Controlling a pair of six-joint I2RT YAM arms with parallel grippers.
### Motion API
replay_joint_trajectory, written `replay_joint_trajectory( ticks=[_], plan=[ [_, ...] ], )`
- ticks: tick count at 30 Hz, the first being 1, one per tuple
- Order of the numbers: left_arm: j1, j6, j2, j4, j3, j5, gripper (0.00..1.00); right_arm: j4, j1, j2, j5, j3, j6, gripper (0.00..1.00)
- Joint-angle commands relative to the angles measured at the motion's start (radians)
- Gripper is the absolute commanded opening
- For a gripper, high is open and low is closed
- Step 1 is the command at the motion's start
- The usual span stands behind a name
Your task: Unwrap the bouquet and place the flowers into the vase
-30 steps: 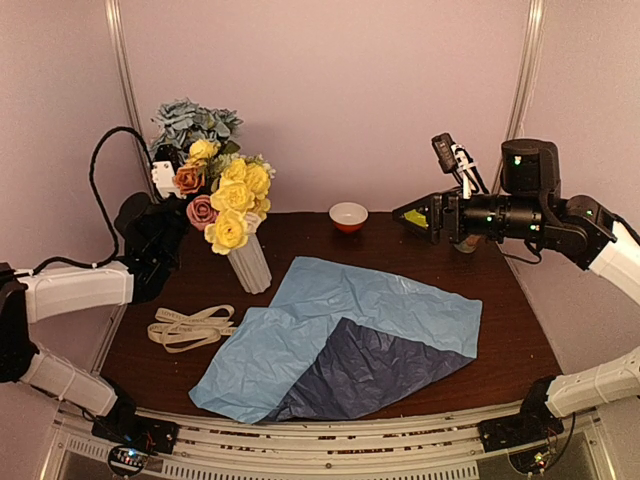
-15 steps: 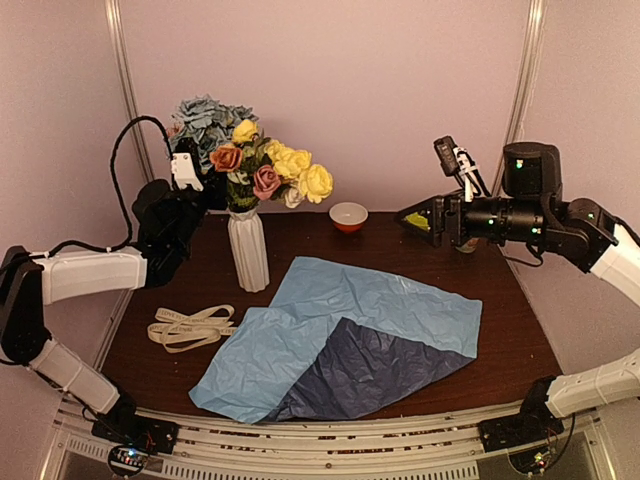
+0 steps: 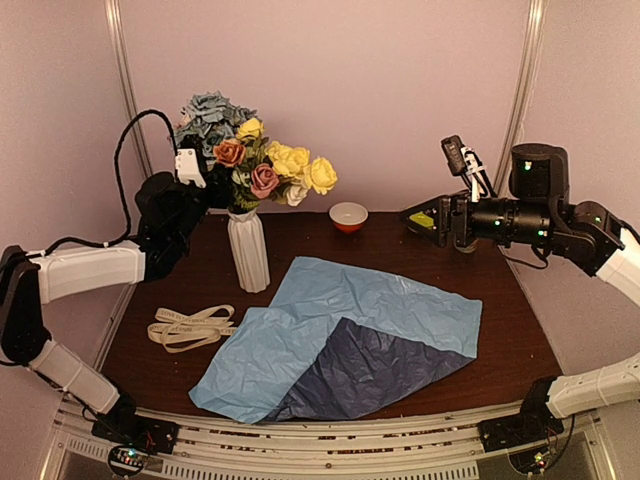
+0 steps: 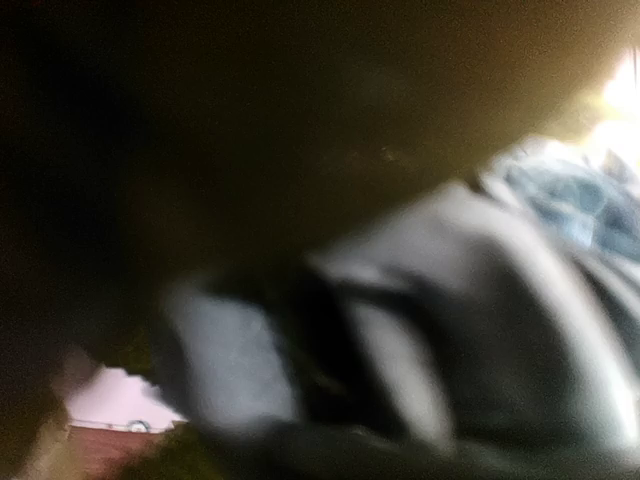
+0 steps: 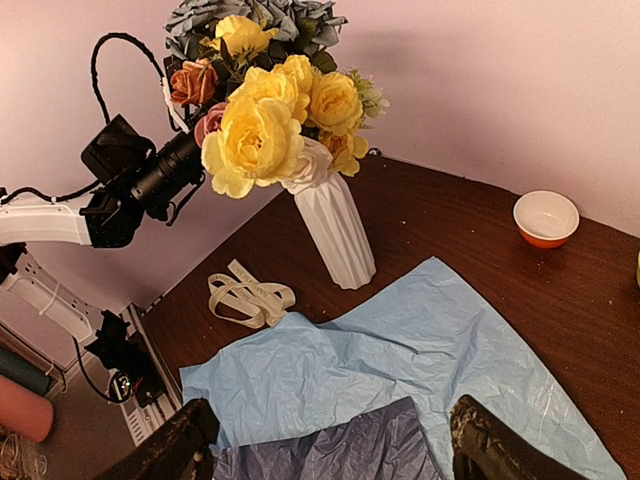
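Observation:
The white ribbed vase [image 3: 248, 252] [image 5: 338, 232] stands upright at the back left of the table. The unwrapped bouquet's flowers [image 3: 268, 170] [image 5: 270, 110], yellow, pink, orange and dusty blue, sit in it. My left gripper [image 3: 212, 188] [image 5: 185, 158] is at the stems just above the vase's rim, partly hidden by blooms. The left wrist view is a dark blur, so its jaws cannot be read. My right gripper [image 3: 414, 216] [image 5: 335, 442] hovers open and empty above the back right of the table.
The light and dark blue wrapping paper [image 3: 350, 335] [image 5: 400, 370] lies spread flat across the middle of the table. The cream ribbon [image 3: 190, 327] [image 5: 248, 297] lies loose at the front left. A small orange-and-white bowl [image 3: 348, 216] [image 5: 545, 218] sits at the back.
The vase, tilted a second ago with the flowers leaning left, now stands upright with the flowers in it. My left arm rose and swung right beside it. The right arm drifted slightly.

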Motion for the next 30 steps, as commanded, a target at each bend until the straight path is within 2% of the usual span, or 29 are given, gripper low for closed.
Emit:
replay_joint_trajectory(
  ticks=[1,7,15,19,26,30],
  plan=[
    [-0.004,-0.034,-0.079,-0.082,0.022,-0.048,0.64,0.023,0.006,-0.009,0.009,-0.007,0.001,0.81],
    [-0.004,-0.049,-0.178,-0.268,0.037,-0.057,0.79,0.026,0.006,0.011,0.007,0.021,-0.023,0.83],
    [-0.005,-0.019,-0.266,-0.55,0.124,-0.034,0.82,0.039,0.006,0.04,0.003,0.044,-0.062,0.84],
    [-0.005,-0.017,-0.29,-0.693,0.181,0.008,0.88,0.052,0.006,0.043,0.001,0.04,-0.069,0.84],
    [-0.004,-0.031,-0.405,-0.906,0.183,0.077,0.98,0.058,0.006,0.033,0.017,0.035,-0.093,0.86],
    [-0.004,-0.043,-0.492,-1.01,0.183,0.096,0.98,0.061,0.006,0.031,0.025,0.035,-0.103,0.87]
  ],
)
